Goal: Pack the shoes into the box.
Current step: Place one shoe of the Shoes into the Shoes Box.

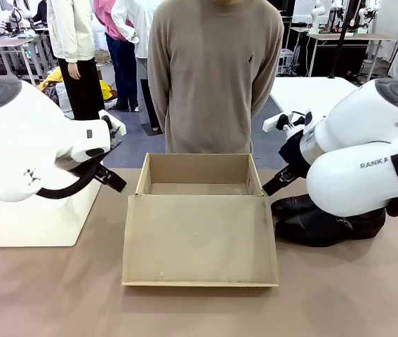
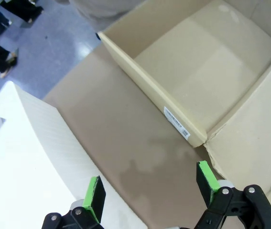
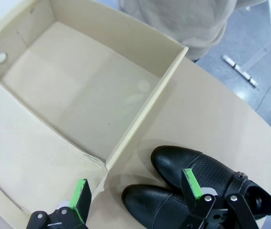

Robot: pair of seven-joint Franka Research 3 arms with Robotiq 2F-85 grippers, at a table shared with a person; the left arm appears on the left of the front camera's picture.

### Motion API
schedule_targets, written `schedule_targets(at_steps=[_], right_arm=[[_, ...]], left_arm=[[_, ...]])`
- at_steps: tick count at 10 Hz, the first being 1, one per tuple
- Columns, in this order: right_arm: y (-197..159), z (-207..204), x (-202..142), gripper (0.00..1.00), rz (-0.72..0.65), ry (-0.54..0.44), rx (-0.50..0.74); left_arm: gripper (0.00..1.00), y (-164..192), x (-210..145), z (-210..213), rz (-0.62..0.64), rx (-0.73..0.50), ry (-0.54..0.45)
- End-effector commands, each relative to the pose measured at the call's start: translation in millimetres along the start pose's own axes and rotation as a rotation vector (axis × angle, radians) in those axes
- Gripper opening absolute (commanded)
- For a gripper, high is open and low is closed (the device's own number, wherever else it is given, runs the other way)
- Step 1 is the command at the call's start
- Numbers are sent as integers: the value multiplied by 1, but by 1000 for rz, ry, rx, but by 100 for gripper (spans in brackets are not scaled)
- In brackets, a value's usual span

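Right of the box: the shoes (image 1: 325, 221) lay side by side on the table (image 1: 339, 302), touching each other, just beside the right wall of the box (image 1: 199, 168); neither was packed yet.
Long axis: the toes pointed at the box and the heels pointed away from it, so I judged that the pair ran across the table, end-on to that wall.
Over the shoes: the right gripper (image 3: 134, 177) hung with its fingers spread wide and nothing between them. The pair sat off-centre, under one green pad (image 3: 191, 183), with the box corner under the other.
Over the far side: the left gripper (image 2: 148, 172) was also wide apart and empty, above bare table between the box's left wall and a white bin (image 1: 37, 217).
Nearer arm: the right, plainly; the whole box lay between the left one and the shoes.
Box: open and empty, its lid (image 1: 199, 242) folded flat toward me.
My call: shift the right fingers sideways until one shoe sits between them, straddling its width.
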State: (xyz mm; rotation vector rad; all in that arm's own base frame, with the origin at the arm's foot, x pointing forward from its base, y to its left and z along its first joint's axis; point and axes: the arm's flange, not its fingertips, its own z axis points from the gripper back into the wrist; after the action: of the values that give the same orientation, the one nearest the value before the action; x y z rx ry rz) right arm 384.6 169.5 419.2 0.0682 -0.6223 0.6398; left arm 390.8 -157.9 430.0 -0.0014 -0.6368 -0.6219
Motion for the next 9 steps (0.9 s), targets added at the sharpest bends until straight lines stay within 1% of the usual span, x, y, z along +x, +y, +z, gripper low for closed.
schedule_targets(at_steps=[1, 3, 5, 7, 8, 9], right_arm=[[-13, 39, 8, 100, -15, -14, 58], [-19, 75, 15, 100, -16, -19, 73], [-21, 110, 19, 100, 10, -34, 78], [-23, 123, 21, 100, 51, -42, 110], [-26, 130, 20, 100, 82, -67, 138], [-30, 138, 19, 100, 113, -94, 166]], left_arm=[[100, 2, 17, 39, -49, 28, -1], [100, 4, 34, 73, -91, 28, -5], [100, 6, 47, 111, -124, 36, -40], [100, 10, 52, 127, -138, 10, -68], [100, 13, 52, 133, -153, -10, -102], [100, 19, 51, 140, -180, -65, -166]])
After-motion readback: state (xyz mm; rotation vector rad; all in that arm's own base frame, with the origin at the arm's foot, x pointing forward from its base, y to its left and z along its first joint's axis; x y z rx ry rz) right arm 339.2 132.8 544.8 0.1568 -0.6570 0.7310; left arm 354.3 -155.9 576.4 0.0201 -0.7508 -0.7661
